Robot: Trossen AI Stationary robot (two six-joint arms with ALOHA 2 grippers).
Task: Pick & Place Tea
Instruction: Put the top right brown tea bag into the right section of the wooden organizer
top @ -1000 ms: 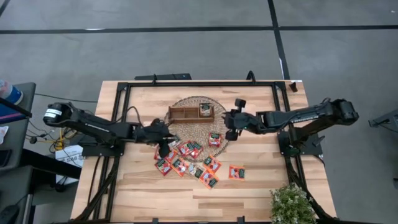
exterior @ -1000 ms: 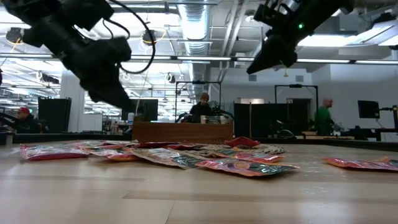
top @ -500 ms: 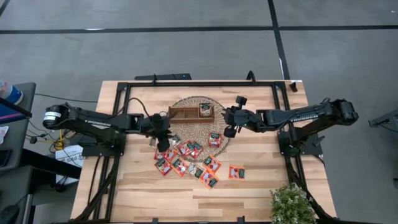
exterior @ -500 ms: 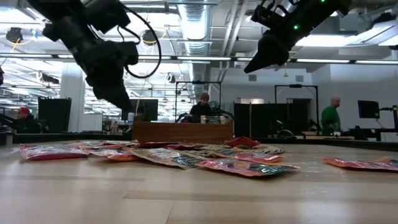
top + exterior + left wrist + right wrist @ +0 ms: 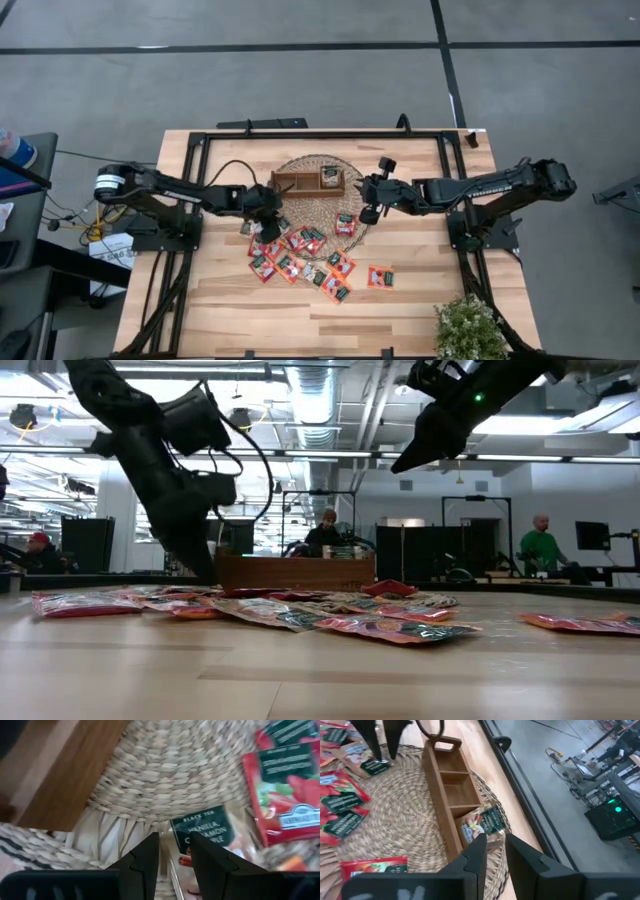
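Room: open workshop beyond the wooden table point(image 5: 420, 300), people far behind.
Left gripper point(image 5: 268, 215): low at the woven mat's point(image 5: 400, 815) edge, fingers slightly parted, empty, straddling a sachet point(image 5: 200, 832), likely lining up a pinch.
Right gripper point(image 5: 366, 199): raised beside the mat, nearly closed, empty, waiting.
Tea point(image 5: 300, 255): scattered across mat and table; one packet already in the wooden tray's point(image 5: 300, 183) end compartment.

Even, bright overhead light; backlit low view, motion-blurred left wrist close-up.
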